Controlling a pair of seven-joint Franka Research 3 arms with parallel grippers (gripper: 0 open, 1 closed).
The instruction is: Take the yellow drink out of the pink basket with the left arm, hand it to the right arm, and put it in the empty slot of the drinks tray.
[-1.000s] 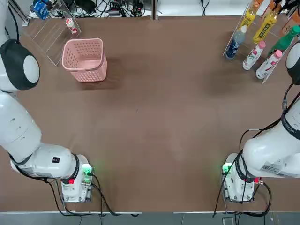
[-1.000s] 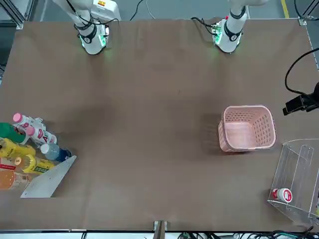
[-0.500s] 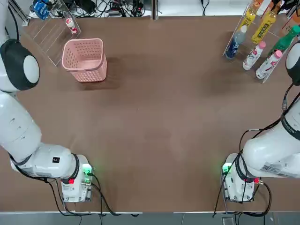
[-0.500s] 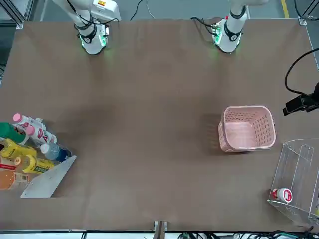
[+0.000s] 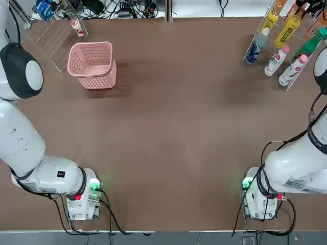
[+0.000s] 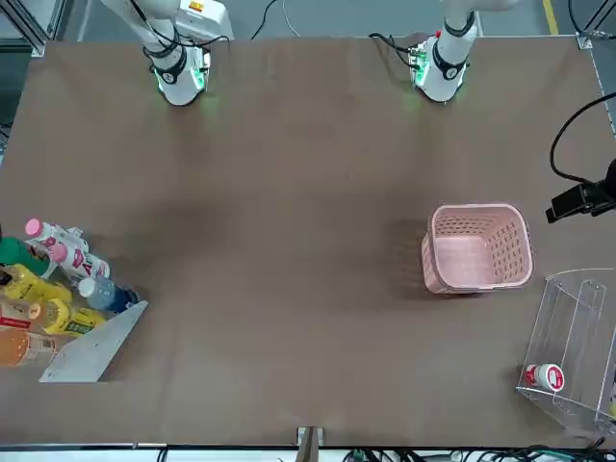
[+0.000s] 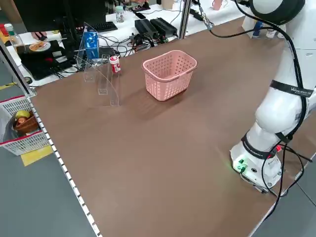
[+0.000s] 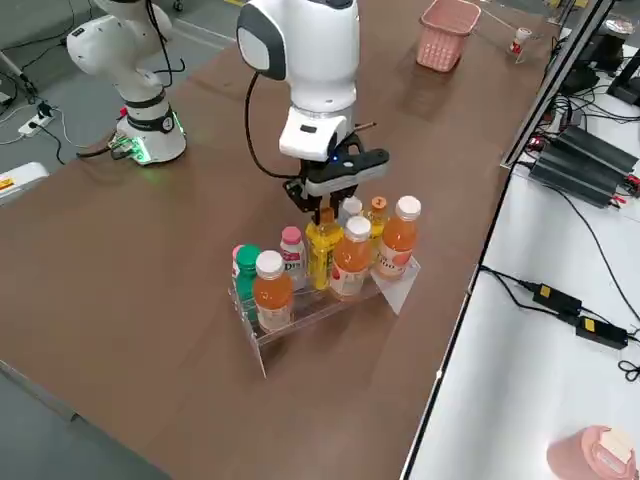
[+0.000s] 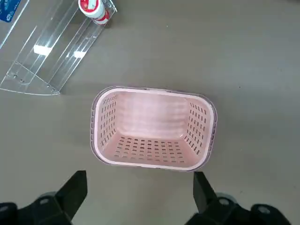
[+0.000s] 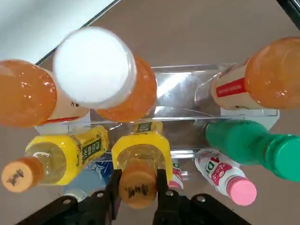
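A brown table (image 5: 173,117) carries the workspace; cables and equipment line its far edge. The drinks tray (image 8: 320,300), a clear tilted rack, stands at the far right corner and serves as the landmark. The right gripper (image 10: 138,187) is directly above the tray, fingers clamped on the orange cap of the yellow drink (image 10: 139,161), which stands upright in the tray's middle row. Beside it in the tray are a second yellow bottle (image 10: 65,152), orange bottles (image 8: 398,238), a green bottle (image 10: 253,143) and pink-capped bottles (image 5: 276,60). The pink basket (image 5: 93,65) sits well apart from the tray, at the far left, with nothing inside. The left gripper (image 9: 140,197) hangs above the basket, fingers spread wide, holding nothing.
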